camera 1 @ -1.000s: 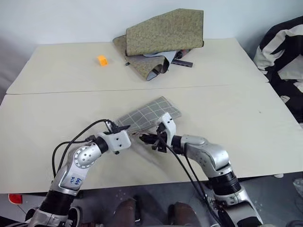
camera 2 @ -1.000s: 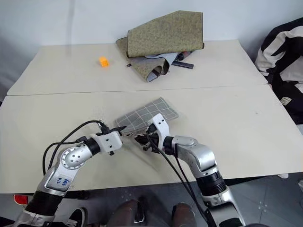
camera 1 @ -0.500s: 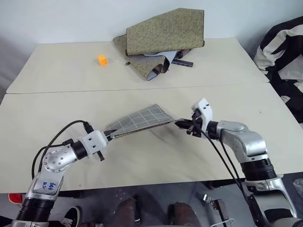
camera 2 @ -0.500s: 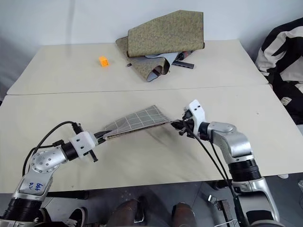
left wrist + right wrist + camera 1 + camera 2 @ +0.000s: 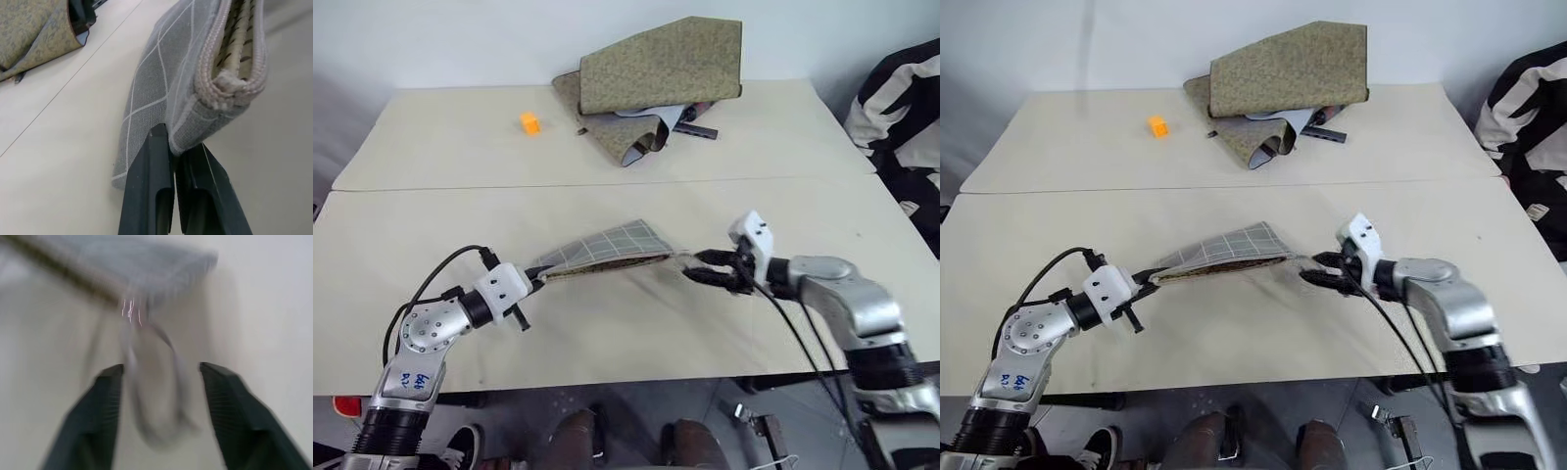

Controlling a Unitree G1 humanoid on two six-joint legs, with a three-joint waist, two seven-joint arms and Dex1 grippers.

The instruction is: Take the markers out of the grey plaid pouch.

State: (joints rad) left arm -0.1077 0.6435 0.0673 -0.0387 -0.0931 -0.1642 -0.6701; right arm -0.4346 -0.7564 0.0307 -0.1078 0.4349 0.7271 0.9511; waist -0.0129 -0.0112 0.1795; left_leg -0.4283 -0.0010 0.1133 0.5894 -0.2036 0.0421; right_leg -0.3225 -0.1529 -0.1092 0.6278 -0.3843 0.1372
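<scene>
Pinching one end of the grey plaid pouch (image 5: 602, 251), the left gripper (image 5: 536, 278) holds it lifted off the table (image 5: 607, 333), reaching level toward the right. The right gripper (image 5: 697, 267) hangs just beside the pouch's far end, fingers spread and empty, tilted slightly downward.

You have the grey plaid pouch (image 5: 607, 251) lifted off the counter (image 5: 626, 323), stretched roughly level. Its grey fabric carries white grid lines; one corner is pinched in the left pincer (image 5: 172, 147). Its zip edge gapes, showing brown dotted lining, and a ring pull (image 5: 154, 382) dangles at the far end.
</scene>
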